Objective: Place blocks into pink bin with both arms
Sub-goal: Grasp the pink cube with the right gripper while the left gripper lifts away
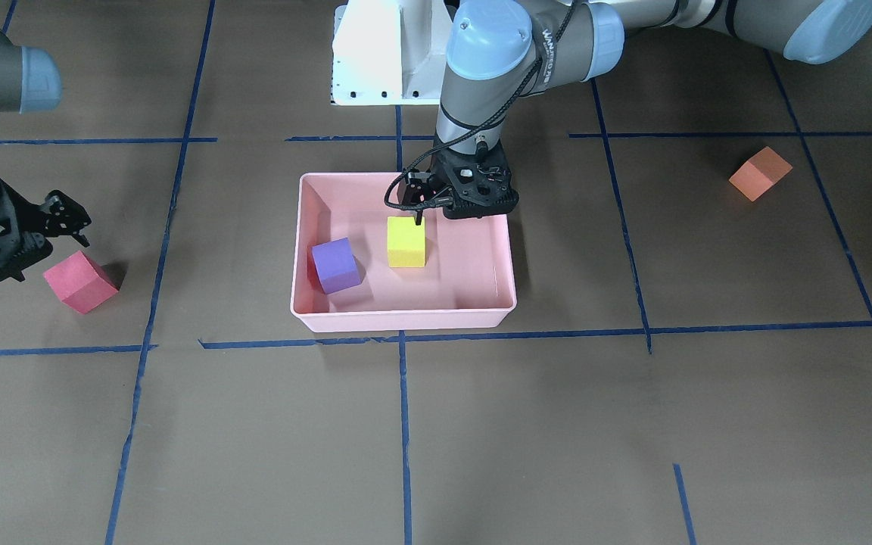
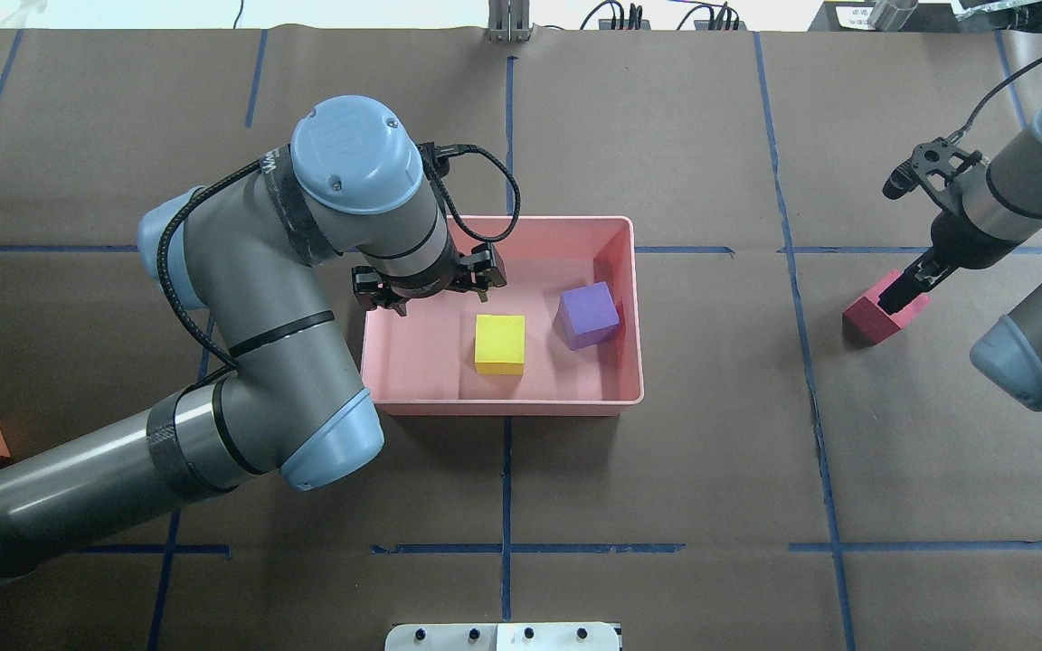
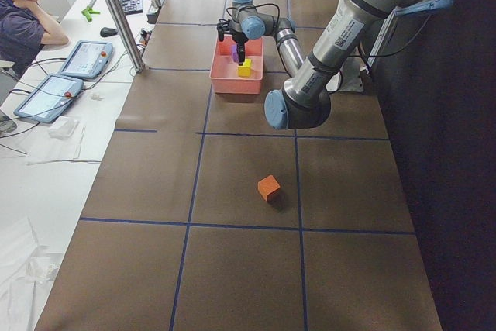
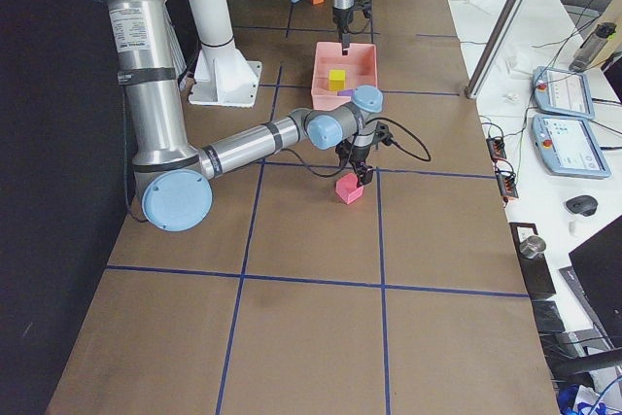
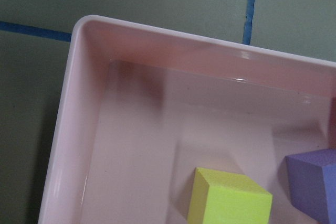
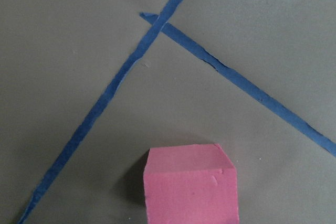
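I see the pink bin (image 2: pixel 503 404) directly under my left claw (image 2: pixel 428 294), whose jaws stand wide. The yellow cube (image 2: pixel 499 342) lies on the bin floor just below that claw, with the purple cube (image 2: pixel 588 314) beside it. My right claw (image 1: pixel 46 253), also wide, hangs just over the red cube (image 2: pixel 865 321). The orange cube (image 1: pixel 760 172) sits well apart from the 2 claws.
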`<action>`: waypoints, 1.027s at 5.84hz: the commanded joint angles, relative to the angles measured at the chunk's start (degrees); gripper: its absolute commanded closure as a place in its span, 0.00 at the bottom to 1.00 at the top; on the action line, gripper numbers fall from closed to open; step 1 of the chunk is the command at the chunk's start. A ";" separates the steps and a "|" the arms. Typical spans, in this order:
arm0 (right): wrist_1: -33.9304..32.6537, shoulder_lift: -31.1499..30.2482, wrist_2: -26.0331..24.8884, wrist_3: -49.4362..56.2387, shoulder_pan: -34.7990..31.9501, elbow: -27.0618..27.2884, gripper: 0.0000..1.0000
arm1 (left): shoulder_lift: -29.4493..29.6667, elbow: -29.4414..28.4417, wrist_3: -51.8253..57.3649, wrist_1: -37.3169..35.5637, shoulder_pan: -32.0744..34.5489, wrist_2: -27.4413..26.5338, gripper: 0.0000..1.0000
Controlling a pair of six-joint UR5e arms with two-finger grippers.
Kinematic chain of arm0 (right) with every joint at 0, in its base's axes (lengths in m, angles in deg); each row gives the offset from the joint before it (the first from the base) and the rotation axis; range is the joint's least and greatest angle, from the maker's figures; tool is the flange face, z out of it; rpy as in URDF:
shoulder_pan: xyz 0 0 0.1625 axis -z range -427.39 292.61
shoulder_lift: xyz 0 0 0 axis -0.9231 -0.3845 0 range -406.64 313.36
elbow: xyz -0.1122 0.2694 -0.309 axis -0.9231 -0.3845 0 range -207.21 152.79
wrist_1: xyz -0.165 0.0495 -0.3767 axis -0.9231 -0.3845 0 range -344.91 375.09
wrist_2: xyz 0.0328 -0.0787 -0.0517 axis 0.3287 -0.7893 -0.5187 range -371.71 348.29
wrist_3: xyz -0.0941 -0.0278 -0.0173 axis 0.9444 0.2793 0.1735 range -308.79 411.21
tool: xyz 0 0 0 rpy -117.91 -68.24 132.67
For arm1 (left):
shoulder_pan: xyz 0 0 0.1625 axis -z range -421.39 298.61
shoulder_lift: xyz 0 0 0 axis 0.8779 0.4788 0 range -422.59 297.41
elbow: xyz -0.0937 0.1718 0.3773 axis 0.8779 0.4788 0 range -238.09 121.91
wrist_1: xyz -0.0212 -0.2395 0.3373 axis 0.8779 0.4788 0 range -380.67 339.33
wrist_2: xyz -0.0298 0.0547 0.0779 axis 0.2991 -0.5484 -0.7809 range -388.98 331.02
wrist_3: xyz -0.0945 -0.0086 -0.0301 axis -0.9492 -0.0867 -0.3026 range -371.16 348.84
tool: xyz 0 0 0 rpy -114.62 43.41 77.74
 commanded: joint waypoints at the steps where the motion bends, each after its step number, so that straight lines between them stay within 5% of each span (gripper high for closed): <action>1: 0.96 0.60 -0.21 -0.18 1.76 -4.10 0.00 | -0.04 0.00 0.00 0.14 -0.05 0.00 0.00; 4: 1.67 1.65 -1.44 -0.44 3.96 -7.45 0.00 | -0.04 0.00 0.00 0.23 -0.05 0.00 0.00; 6: 1.67 2.09 -1.36 -0.71 3.97 -7.20 0.53 | -0.04 0.52 0.00 0.23 -0.05 0.00 0.00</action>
